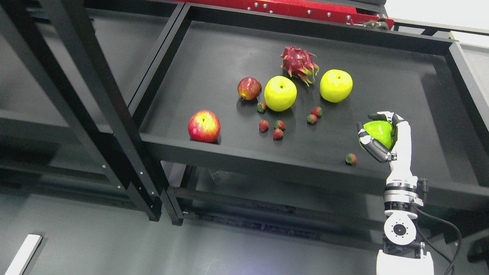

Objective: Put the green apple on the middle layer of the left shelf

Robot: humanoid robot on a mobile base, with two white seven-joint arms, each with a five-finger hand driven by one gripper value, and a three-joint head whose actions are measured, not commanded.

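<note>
A black shelf tray (pixel 382 68) holds two yellow apples (pixel 280 93), a dragon fruit (pixel 299 63), a red apple, a pomegranate and scattered strawberries (pixel 278 134). The right hand (pixel 378 135), rising from the lower right, has its fingers (pixel 372 145) wrapped around the green apple (pixel 380 131), held above the tray's right front area near one strawberry.
</note>
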